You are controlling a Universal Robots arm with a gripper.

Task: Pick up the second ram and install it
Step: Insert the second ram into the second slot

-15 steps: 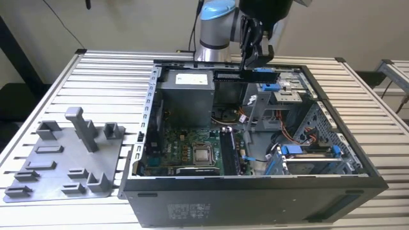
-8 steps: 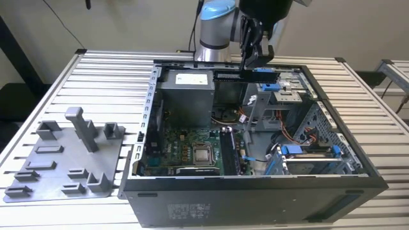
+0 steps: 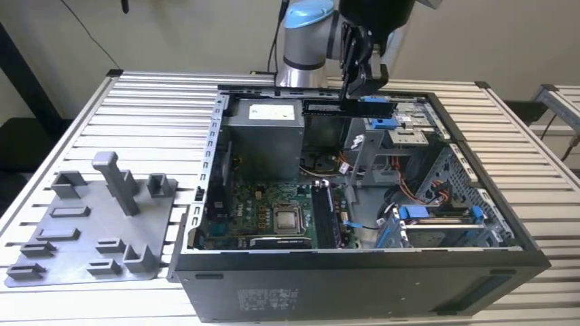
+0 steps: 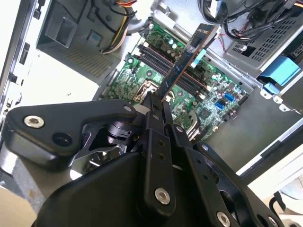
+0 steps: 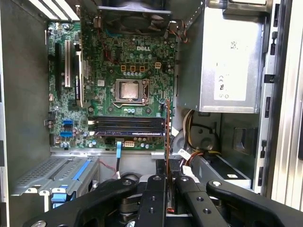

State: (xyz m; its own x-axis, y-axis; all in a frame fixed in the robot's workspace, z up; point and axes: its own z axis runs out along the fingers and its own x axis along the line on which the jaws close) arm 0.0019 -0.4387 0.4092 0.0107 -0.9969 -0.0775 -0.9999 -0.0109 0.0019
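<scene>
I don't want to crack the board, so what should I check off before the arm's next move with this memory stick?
1. Second ram clamped in the pincer: ok.
2. Stick held clear above the motherboard: ok.
3. Stick parallel to the memory slots: not ok, it lies crosswise to them in both wrist views.
4. A slot free to take it: cannot tell.
5. Slots unobstructed from above: ok.
</scene>
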